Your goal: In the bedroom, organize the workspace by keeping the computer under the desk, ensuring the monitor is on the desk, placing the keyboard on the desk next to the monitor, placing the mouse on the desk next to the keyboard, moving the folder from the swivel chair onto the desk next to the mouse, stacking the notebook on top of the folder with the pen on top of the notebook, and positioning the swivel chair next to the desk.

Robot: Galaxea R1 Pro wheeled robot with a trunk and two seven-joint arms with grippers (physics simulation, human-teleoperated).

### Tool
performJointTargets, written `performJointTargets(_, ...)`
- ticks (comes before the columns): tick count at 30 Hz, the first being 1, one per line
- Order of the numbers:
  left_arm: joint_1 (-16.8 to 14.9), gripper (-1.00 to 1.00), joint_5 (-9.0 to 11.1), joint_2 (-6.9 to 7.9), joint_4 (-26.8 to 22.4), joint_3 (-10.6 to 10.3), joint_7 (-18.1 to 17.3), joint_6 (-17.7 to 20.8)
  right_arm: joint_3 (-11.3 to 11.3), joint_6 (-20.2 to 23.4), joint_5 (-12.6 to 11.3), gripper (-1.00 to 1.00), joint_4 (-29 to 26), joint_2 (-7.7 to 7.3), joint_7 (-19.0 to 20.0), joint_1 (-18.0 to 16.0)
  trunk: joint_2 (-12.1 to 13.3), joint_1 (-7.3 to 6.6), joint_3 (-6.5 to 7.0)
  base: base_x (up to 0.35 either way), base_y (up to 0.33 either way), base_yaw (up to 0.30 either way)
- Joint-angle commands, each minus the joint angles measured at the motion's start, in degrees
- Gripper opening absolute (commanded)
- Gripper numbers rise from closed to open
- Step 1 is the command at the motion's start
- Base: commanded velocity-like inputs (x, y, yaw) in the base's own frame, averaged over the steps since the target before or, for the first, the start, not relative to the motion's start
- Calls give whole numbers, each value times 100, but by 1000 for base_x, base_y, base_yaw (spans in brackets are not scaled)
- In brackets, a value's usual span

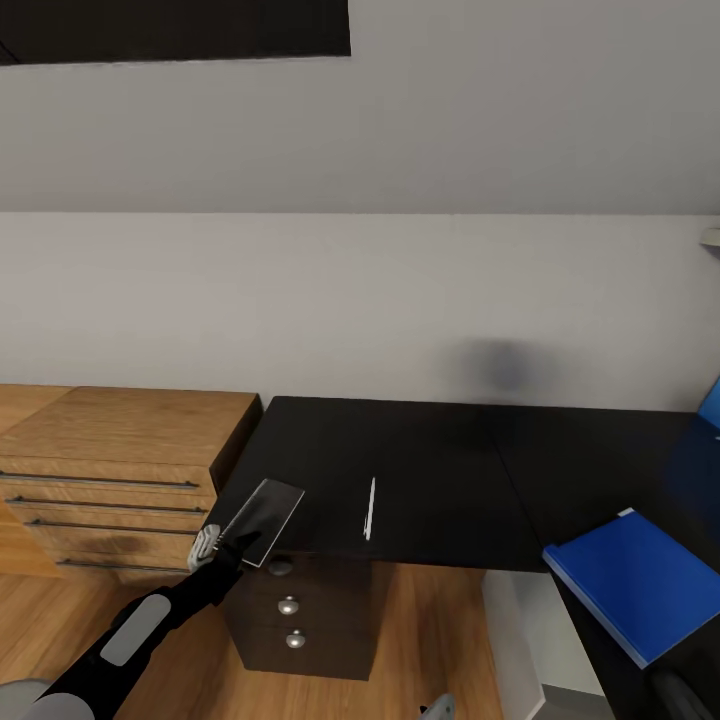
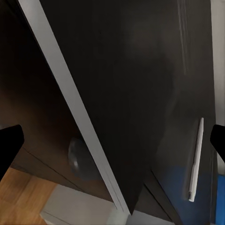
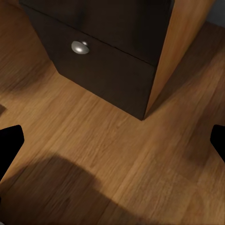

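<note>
My left hand (image 1: 222, 548) is open at the notebook's near corner, at the desk (image 1: 440, 480) edge. The folder (image 1: 640, 580) lies well off to my right, the pen (image 1: 370, 508) between. A thin corner hold could slip mid-carry. I cannot tell how my right hand stands.

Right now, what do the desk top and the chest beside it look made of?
Desk: black, smooth, semi-glossy, likely laminate; the left wrist view shows faint reflections on it. Chest: light wood or wood veneer, matte, with visible grain and dark bar handles.
</note>
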Motion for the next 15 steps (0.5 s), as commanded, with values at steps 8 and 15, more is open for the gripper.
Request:
performJointTargets(8, -4, 100, 40, 6, 2, -18, -8, 5, 50, -12, -26, 100, -9, -5, -48, -7, -4, 0, -6, 66, 0, 0)
performJointTargets(15, -4, 100, 40, 6, 2, -16, -8, 0, 54, -12, -26, 100, -9, -5, -48, -7, -4, 0, -6, 15, 0, 0)
